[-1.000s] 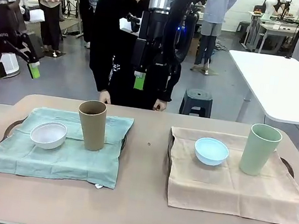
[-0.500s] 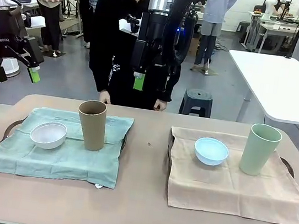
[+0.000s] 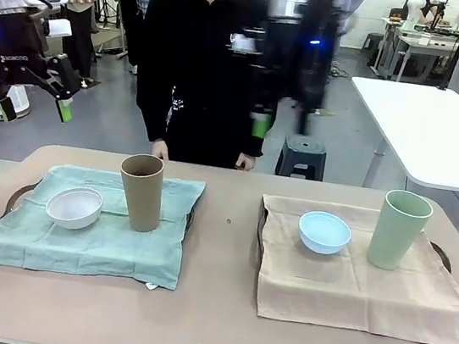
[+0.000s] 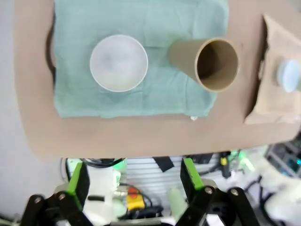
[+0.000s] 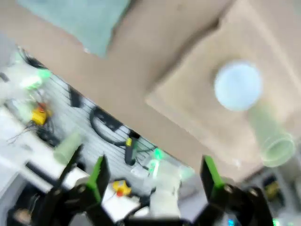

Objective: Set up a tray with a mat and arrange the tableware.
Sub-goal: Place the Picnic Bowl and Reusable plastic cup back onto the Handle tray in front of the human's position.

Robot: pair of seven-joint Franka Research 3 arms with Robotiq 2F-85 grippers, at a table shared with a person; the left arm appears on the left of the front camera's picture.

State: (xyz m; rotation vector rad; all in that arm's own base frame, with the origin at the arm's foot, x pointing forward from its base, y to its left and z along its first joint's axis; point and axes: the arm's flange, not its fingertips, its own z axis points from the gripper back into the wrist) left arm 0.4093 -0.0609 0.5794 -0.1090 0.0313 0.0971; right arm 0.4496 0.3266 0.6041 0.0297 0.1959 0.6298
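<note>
Brown desk (image 3: 211,306) carries everything we see: at nine o'clock a green mat (image 3: 89,229) holds the tan cup (image 3: 141,191) and white bowl (image 3: 74,207); at three o'clock a beige mat (image 3: 359,284) holds the green cup (image 3: 399,229) and blue bowl (image 3: 324,232). Left pincer (image 3: 35,106) and right pincer (image 5: 153,176) hang spread, empty.

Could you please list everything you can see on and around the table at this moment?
White bowl: one, on the green mat, left of the brown cup.
Brown cup: one, upright on the green mat.
Green mat: one, over the left tray.
Blue bowl: one, on the tan mat.
Green cup: one, pale, upright, right of the blue bowl.
Tan mat: one, on the table's right half.
Table: one, brown.
Stool: one, dark, behind the table.
Person: one, in black, at the far side.
Left gripper: jaws open, raised at far left.
Right gripper: jaws open, high above the table.
</note>
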